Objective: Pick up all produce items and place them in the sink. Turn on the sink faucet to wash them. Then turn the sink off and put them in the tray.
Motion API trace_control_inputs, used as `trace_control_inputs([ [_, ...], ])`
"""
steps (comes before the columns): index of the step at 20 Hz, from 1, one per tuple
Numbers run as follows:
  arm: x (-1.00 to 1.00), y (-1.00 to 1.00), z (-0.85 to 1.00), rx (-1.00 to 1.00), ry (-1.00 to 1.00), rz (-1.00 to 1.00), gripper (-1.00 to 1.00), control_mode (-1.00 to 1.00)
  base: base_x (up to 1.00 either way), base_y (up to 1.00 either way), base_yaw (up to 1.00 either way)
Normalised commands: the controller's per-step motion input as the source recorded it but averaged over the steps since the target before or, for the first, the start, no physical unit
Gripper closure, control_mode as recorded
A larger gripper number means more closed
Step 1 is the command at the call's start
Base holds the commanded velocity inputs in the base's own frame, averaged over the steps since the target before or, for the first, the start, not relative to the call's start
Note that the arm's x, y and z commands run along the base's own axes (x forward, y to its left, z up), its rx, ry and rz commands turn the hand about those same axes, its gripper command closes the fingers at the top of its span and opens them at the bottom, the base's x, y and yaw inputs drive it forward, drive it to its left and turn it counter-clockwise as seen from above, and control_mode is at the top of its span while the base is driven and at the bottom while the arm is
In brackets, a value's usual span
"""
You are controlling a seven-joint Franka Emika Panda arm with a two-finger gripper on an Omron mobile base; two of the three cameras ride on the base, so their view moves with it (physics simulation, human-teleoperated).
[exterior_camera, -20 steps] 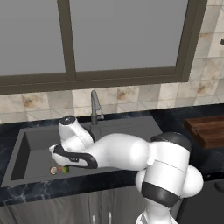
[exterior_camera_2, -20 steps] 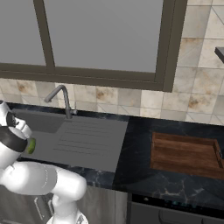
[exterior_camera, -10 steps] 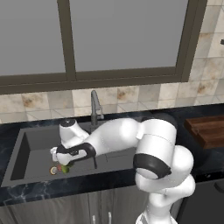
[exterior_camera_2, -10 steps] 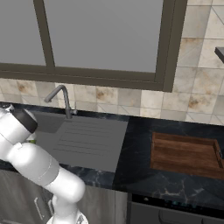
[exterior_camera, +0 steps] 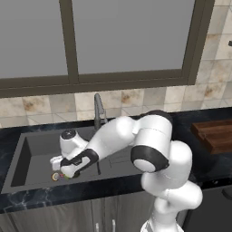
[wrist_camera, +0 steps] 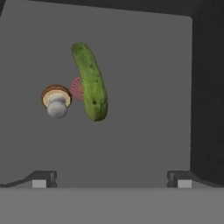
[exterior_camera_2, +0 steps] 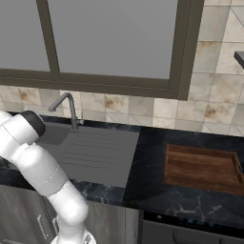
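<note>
currently both produce items lie on the floor of the dark grey matte rectangular sink basin (wrist_camera: 131,65), which suits the washing step: the small green oblong cucumber (wrist_camera: 91,82) covers part of the small red drain mark (wrist_camera: 77,89), and the round tan-brown mushroom with a pale stem (wrist_camera: 56,99) lies just beside that mark, apart from the cucumber. the two-finger gripper (exterior_camera: 63,166) hangs low inside the basin above them, jaws spread fully and holding nothing (both dark finger tips (wrist_camera: 43,177) stand wide of the produce). the slim grey metal faucet with a curved spout (exterior_camera: 98,110) rises behind the basin; the brown wooden slatted tray (exterior_camera_2: 202,169) waits on the counter well to the right. compared with a second ago, the elbow has swung upward and back while the hand has stayed in the basin, jaws unchanged.
</note>
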Motion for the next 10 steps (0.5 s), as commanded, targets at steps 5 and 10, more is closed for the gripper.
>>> trace_control_inputs([
  [5, 0.12, 0.16, -0.17, -0.01, -0.02, 0.0, -1.0, -1.0, 0.0, 0.0, 0.0],
  [10, 0.15, 0.0, -0.19, 0.0, 0.0, 0.0, -1.0, -1.0, 0.0, 0.0, 0.0],
])
